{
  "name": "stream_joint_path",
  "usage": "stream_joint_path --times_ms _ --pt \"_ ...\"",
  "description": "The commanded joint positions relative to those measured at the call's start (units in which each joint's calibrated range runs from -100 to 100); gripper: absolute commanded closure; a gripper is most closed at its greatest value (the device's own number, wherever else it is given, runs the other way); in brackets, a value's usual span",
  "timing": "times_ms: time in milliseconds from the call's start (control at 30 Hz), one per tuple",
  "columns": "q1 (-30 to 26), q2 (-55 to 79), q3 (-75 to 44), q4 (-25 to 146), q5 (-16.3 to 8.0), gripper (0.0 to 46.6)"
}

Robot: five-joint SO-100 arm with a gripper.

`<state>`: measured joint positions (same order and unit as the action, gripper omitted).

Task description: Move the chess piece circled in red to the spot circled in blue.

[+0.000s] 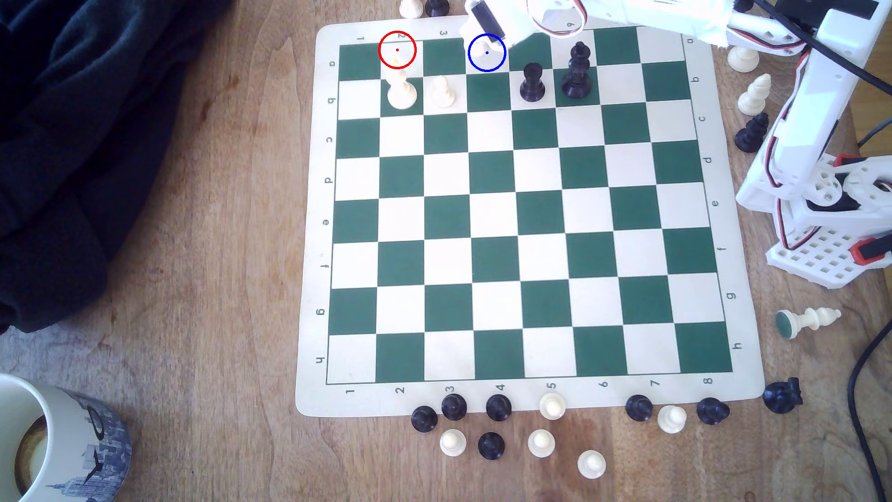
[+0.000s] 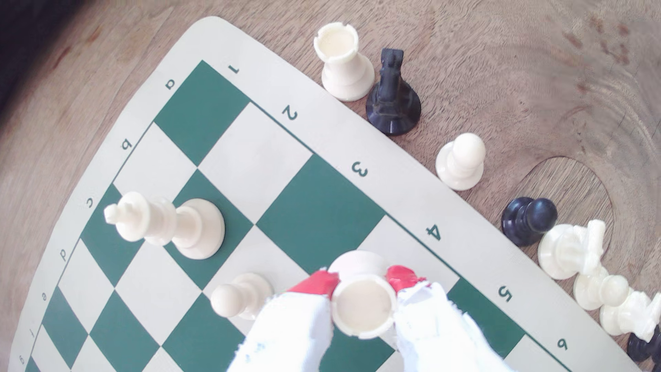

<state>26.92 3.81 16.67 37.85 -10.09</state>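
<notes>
The chess piece circled in red point(image 2: 363, 309), a short cream-white piece with a pinched waist and wide flat top, stands upright between my red-tipped fingers point(image 2: 316, 282). My gripper point(image 2: 361, 280) is shut on it over the cream square by the numeral 4. In the exterior view my gripper point(image 1: 484, 42) hangs over the spot circled in blue point(image 1: 486, 52), where a pale part of the piece shows inside the ring. I cannot tell whether its base rests on the board. The red ring point(image 1: 397, 49) now holds a bare cream square.
A tall white king point(image 1: 400, 89) and a white pawn point(image 1: 441, 91) stand one row nearer, on the exterior view's left. Black pieces point(image 1: 532, 82) point(image 1: 577, 70) stand to the right. Loose pieces line the mat's edges point(image 2: 343, 60). The arm base point(image 1: 830, 193) sits right, a mug point(image 1: 58, 434) bottom left.
</notes>
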Motion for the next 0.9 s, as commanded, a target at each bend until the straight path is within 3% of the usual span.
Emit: stream_joint_path --times_ms 0,433,733,867 --pt "0.4 -0.3 -1.3 -2.5 1.6 44.8" --pt "1.3 3.7 -0.7 -3.0 3.8 44.8" --pt "0.9 5.3 -1.1 -3.0 3.9 44.8" --pt "0.8 6.1 -1.3 -3.0 3.9 42.0"
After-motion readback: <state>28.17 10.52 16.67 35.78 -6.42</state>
